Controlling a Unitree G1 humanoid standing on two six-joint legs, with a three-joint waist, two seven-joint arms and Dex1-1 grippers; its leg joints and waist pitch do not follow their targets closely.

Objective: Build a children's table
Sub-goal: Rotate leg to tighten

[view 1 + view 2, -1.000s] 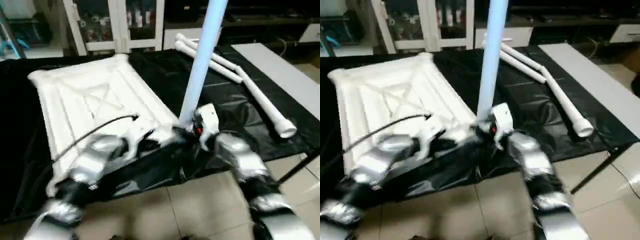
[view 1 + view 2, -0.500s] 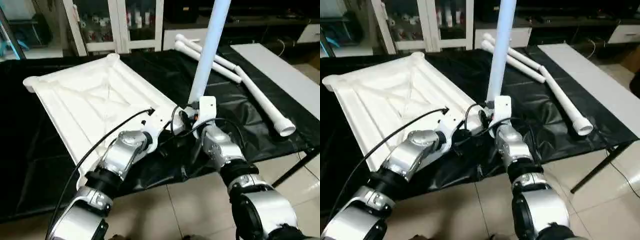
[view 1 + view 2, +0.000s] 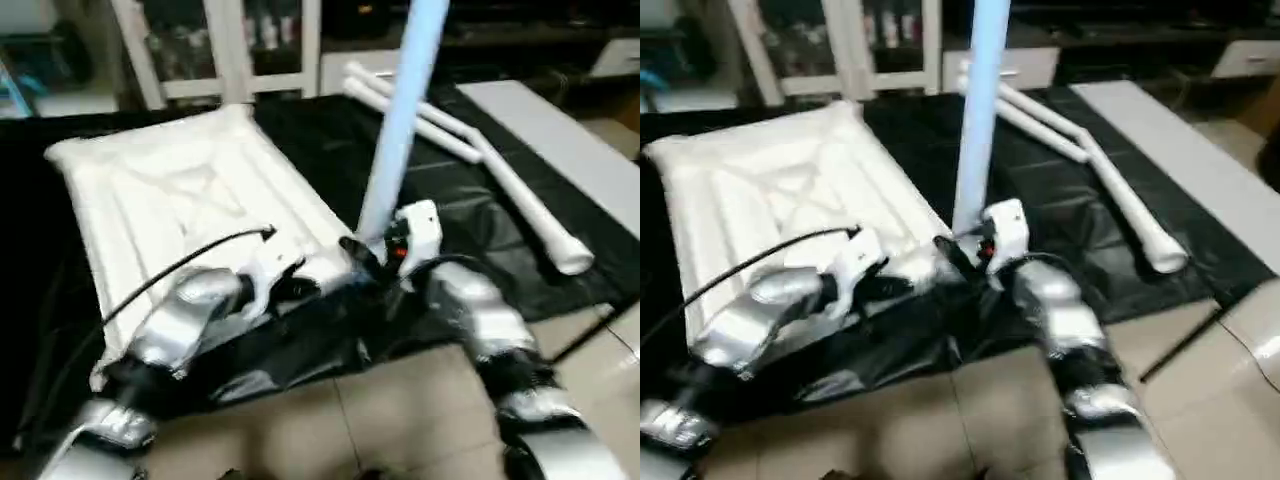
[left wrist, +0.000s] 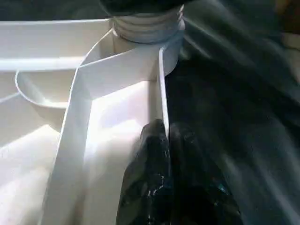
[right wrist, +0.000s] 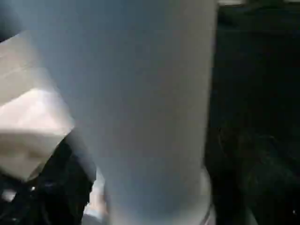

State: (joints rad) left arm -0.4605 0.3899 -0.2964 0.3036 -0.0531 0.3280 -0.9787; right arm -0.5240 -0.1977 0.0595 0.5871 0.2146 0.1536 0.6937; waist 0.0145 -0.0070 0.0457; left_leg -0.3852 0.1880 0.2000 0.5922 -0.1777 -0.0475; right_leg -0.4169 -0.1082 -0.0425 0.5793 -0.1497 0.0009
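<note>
Left gripper [image 4: 164,140] pinches rim of white ribbed plastic tabletop [image 3: 170,190]; right gripper [image 3: 385,250] clamps upright white tube leg [image 3: 400,130]. Watch: a tilted leg may jam in your socket.

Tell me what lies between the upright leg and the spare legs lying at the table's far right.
In the left eye view, only bare black table cover separates the upright leg from the spare legs; nothing rests on that stretch.

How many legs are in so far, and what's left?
Done: the white ribbed plastic tabletop lies underside up on the black-covered table.

In hand: one white tapered tube leg stands upright at the near corner socket; the left tool pinches the tabletop's rim, the right tool is at the leg's base.

Left: three loose white tube legs lie on the table.
</note>
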